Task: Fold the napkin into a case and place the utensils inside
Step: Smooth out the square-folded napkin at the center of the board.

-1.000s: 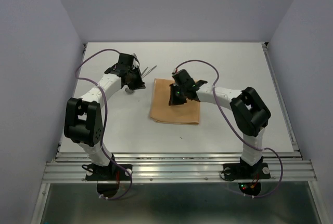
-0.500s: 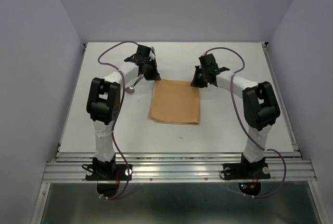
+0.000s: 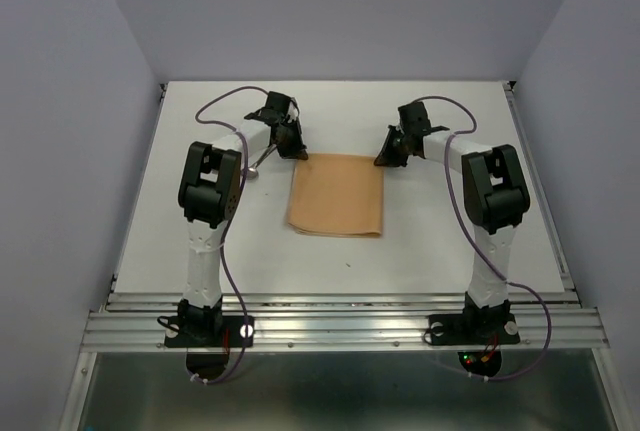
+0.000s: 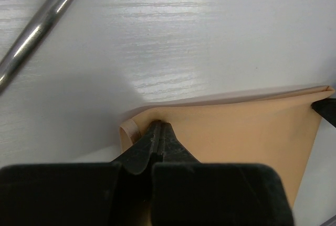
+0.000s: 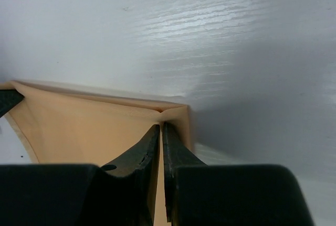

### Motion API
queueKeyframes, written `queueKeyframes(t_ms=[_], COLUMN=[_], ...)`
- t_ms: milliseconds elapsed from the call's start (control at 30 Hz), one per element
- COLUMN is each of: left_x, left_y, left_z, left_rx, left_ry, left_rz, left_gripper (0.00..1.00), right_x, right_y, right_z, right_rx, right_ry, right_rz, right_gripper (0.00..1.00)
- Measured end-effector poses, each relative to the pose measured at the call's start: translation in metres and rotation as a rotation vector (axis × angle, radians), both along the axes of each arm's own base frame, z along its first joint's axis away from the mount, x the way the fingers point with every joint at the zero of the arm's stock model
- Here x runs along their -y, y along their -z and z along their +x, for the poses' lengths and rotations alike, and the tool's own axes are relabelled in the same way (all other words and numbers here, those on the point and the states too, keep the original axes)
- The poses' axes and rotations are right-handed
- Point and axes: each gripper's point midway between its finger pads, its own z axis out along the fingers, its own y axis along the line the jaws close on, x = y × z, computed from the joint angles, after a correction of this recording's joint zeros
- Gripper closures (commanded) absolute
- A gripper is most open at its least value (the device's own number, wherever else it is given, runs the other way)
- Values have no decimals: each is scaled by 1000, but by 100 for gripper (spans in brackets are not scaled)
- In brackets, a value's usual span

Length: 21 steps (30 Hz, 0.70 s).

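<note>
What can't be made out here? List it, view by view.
- Top view: the utensils are mostly hidden behind the left gripper, so their count is unclear.
- Left wrist: a metal handle is cut off by the frame edges, with neither end shown.
- Left wrist: the gripper body hides the near part of the napkin.
- Right wrist: the right gripper is pinching a napkin corner, and the cloth between its fingers is hidden.

Top view: high, rear, looking down. Wrist views: close, low; all share napkin far edge.
</note>
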Motion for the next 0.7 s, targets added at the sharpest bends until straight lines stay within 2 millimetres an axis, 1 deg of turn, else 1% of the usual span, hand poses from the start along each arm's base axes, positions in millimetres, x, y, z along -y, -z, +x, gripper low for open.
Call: queueKeyframes(t_ms=[67,300,400,567,700], left_x=[0,0,0,-1,-1], left_y=[0,0,0,0,1], left_z=[0,2,2,2,2], left_rx=[2,11,15,20,22], left_ry=[1,7,12,17,20], left_rz=[1,4,6,9,10], left_gripper=[100,100,100,100,100], right_x=[1,-4,-3,-5,-5], right_y=[3,0,-1,-13,-17], right_z=[2,4,0,6,13], right_rx=[-4,10,13,41,53], right_ry=[7,7,18,33,50], right_rz=[13,52,59,73,76], right_gripper=[88,88,88,88,88])
